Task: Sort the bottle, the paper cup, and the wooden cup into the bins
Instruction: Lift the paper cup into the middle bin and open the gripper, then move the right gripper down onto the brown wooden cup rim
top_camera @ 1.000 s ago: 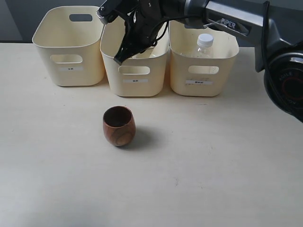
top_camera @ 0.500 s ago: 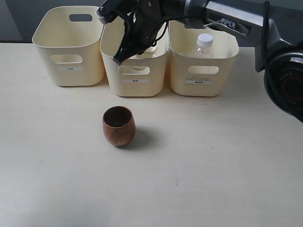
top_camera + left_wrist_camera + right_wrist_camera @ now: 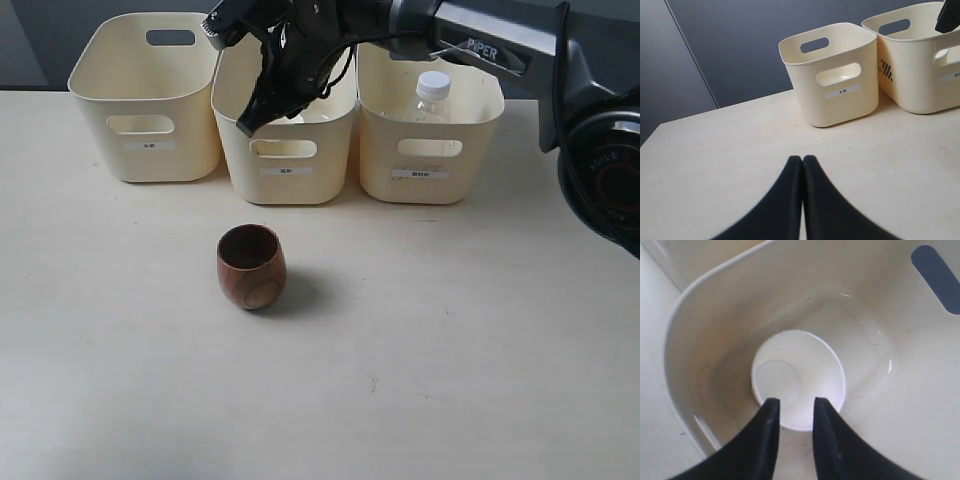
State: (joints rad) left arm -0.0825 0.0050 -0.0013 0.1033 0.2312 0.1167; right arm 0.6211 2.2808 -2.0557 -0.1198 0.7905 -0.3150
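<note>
Your paper cup (image 3: 799, 380) stands upright on the floor of the middle bin (image 3: 290, 175), and your right gripper (image 3: 795, 407) hangs just above it, fingers slightly parted and holding nothing. The bottle (image 3: 432, 95) stands in the right bin (image 3: 430, 150); the left bin (image 3: 150, 110) shows nothing inside. The wooden cup (image 3: 251, 265) sits upright on the pale table (image 3: 450, 350), in front of the bins. Your left gripper (image 3: 802, 162) is pressed together, low over the table, against a dark wall (image 3: 740, 45)

The white paper cup (image 3: 799, 380) is seen upright in the middle bin (image 3: 287, 160). The capped clear bottle (image 3: 432, 96) is held in the right bin (image 3: 428, 150), the left bin (image 3: 150, 110) stands beside, and the brown wooden cup (image 3: 252, 266) is placed upright in front.
</note>
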